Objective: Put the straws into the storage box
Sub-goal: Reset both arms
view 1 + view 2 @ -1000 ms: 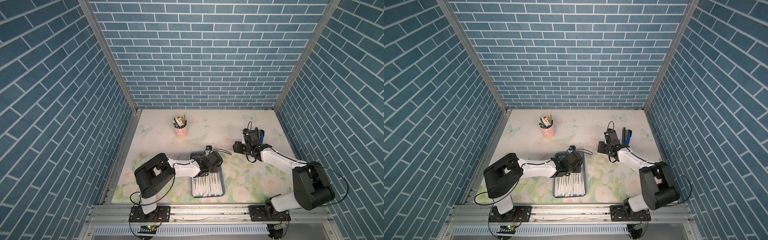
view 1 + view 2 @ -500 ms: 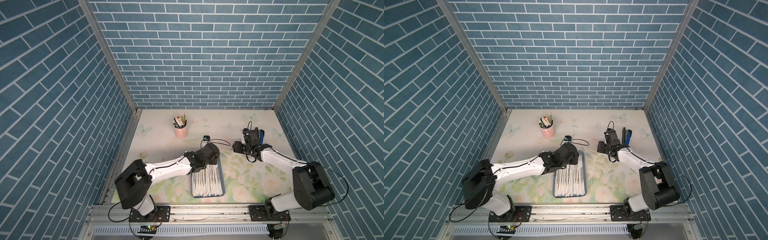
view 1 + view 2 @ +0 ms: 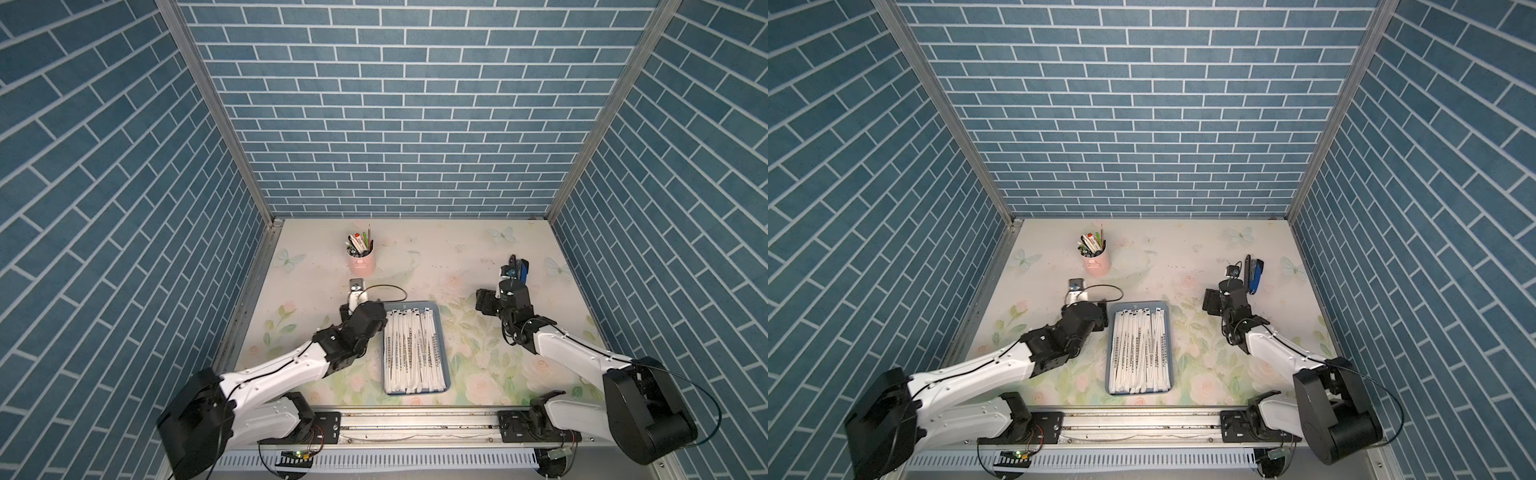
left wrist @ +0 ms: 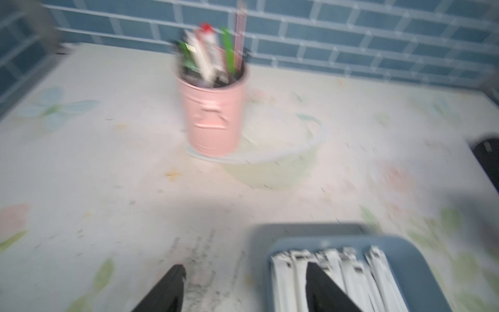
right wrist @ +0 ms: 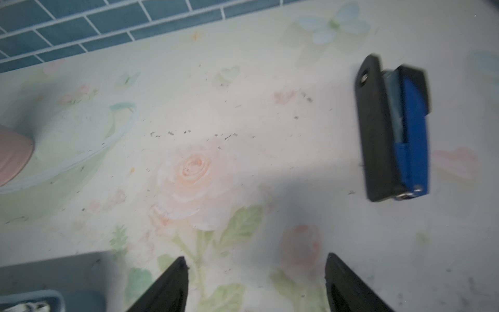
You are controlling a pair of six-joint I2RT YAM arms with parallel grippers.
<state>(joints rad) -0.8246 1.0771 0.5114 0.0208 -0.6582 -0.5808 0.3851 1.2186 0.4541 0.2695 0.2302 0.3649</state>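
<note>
- Left gripper (image 4: 243, 270): jaws are seen spread, with nothing gripped. It is placed at the far-left corner of the storage box (image 3: 434, 306). One finger (image 4: 321, 289) is seen over the straw ends, the other over the bare table (image 3: 457, 257). Nothing is touched, as the gripper is held well above the box and table.
- Pink cup (image 3: 362, 264): stood upright on the table, far of the left gripper and apart from the box. Pens (image 3: 359, 243) are held in it.
- Storage box: laid near-centre, with its long axis running near to far.
- Straws (image 3: 411, 349): packed inside the box, side by side and lengthwise. Most of the floor is covered.
- Right gripper (image 5: 256, 259): jaws are spread wide, with nothing between them. It is held over the table, right of the box's far end and apart from it.
- Stapler (image 3: 1255, 274): laid far-right, just beyond the right gripper and not touched.
</note>
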